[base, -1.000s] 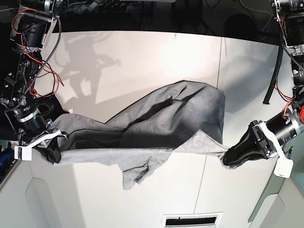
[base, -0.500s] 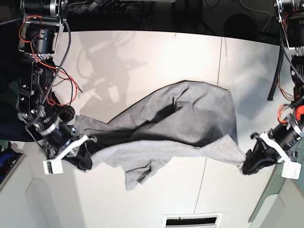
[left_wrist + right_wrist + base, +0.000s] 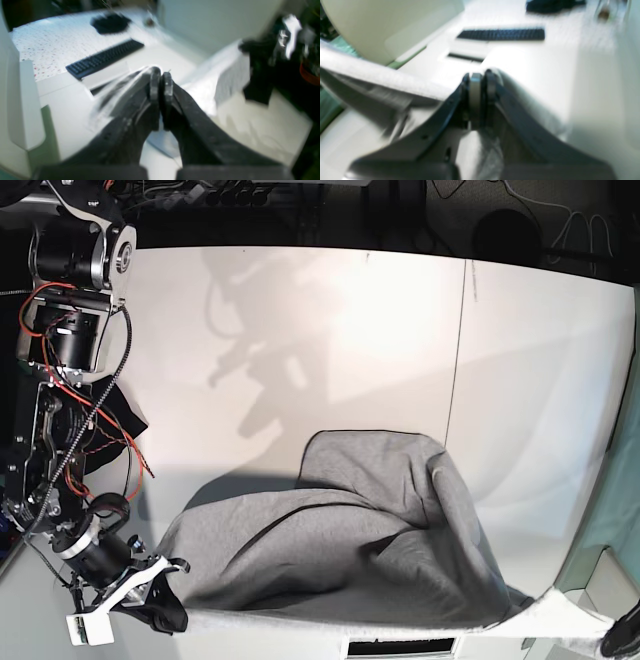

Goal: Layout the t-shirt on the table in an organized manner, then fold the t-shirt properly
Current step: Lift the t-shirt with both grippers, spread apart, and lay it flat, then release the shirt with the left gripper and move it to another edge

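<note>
The grey t-shirt (image 3: 340, 550) lies spread and rumpled over the front of the white table (image 3: 330, 320). Its near edge is stretched taut between my two grippers. My right gripper (image 3: 165, 612) is at the lower left of the base view, shut on the shirt's left corner. The right wrist view shows the cloth (image 3: 370, 72) pinched in the right gripper (image 3: 476, 95). My left gripper (image 3: 620, 642) is at the lower right corner, almost out of the base view, shut on the other corner. The blurred left wrist view shows the left gripper (image 3: 161, 85) closed with cloth (image 3: 120, 90) beside it. No lettering shows.
A thin dark seam (image 3: 455, 380) runs across the table. A dark cloth (image 3: 115, 410) hangs at the table's left edge beside the right arm's cables. A vent slot (image 3: 400, 647) sits at the front edge. A black keyboard (image 3: 105, 58) lies on a desk beyond.
Both grippers have moved toward the table's near edge, dragging the shirt with them. The held edge now runs taut along the front. The left arm has almost left the base view.
</note>
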Tool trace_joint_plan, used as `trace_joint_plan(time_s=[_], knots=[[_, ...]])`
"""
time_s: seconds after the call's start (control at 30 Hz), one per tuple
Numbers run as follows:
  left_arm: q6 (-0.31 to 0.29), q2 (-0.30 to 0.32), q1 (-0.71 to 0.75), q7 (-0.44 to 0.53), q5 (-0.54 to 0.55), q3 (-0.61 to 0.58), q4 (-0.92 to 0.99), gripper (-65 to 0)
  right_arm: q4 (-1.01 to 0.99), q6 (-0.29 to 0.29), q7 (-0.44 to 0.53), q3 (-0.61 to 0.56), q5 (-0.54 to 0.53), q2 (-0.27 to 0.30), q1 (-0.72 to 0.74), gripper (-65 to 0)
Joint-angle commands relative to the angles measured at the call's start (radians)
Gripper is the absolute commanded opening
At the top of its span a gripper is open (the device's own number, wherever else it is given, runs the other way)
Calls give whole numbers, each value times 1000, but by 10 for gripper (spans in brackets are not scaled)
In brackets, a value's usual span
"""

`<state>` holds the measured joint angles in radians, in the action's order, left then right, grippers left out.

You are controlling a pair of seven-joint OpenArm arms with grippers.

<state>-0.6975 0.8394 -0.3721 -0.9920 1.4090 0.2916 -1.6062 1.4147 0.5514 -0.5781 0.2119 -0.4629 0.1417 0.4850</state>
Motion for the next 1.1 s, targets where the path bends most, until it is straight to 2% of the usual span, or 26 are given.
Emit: trace_joint_plan(time_s=[0.0,0.03,0.17,0.37,0.5,0.67,0.7,0.73,0.83,0.9,1.07], knots=[[-1,28,31,-13,44,17,-40,-650,30,6,-11,9,-41,10,-14,-650],[-1,31,78,-39,75,28,-71,-650,43,6,-29,10,-68,10,-50,-650],[-1,-2,310,-79,75,61,-160,-650,85,10,-37,10,-139,10,-232,-650],[-1,-165,592,-90,75,102,-170,-650,134,28,-37,10,-199,10,-502,-650],[-1,-255,690,-90,75,109,-161,-650,135,29,-36,10,-218,10,-603,-650],[-1,-311,752,-101,75,109,-161,-650,135,29,-6,10,-170,10,-668,-650],[-1,-316,752,-105,75,109,-161,-643,134,28,0,10,-145,10,-671,-650],[-1,-319,752,-104,75,109,-161,-600,134,27,10,10,-126,10,-671,-650],[-1,-318,752,-104,75,109,-161,-510,134,24,37,10,-113,10,-671,-481],[-1,-318,752,-104,61,109,-161,-501,134,21,48,10,-114,10,-671,-409],[-1,-318,752,-79,18,109,-161,-501,135,21,59,10,-113,10,-662,-395]])
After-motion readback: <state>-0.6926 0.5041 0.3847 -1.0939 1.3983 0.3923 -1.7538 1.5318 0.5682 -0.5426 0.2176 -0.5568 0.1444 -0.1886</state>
